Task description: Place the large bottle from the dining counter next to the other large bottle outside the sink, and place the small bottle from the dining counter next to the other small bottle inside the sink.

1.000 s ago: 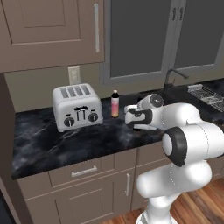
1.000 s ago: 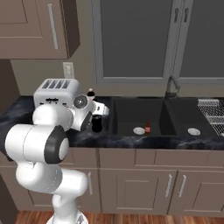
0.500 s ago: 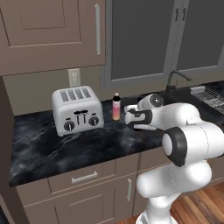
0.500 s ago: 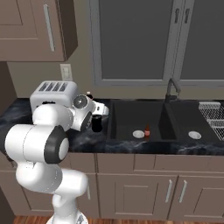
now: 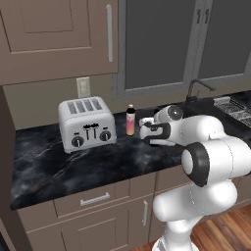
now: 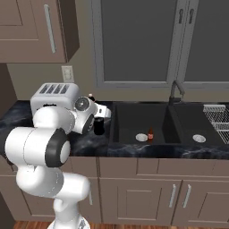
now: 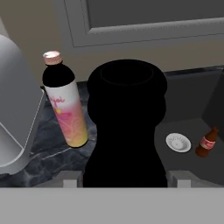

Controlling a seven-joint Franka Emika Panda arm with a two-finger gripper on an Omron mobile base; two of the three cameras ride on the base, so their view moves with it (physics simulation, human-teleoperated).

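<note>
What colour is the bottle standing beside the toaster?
Pink-to-orange bottle with a dark upper part, clearest in the hand view.

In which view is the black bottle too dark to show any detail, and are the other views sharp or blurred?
In the hand view the black bottle is a flat silhouette without label or highlight, while the pink-orange bottle beside it is clear and evenly lit. In the left base view the toaster looks slightly soft, with a faint shadow below. In the right base view the sink is very dark.

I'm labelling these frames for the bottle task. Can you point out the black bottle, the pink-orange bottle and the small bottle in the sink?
black bottle (image 7: 126, 131): hand view, its body.
pink-orange bottle (image 7: 70, 116): hand view, its label.
small bottle (image 7: 207, 142): hand view, its body, inside the sink (image 6: 134, 120).
</note>
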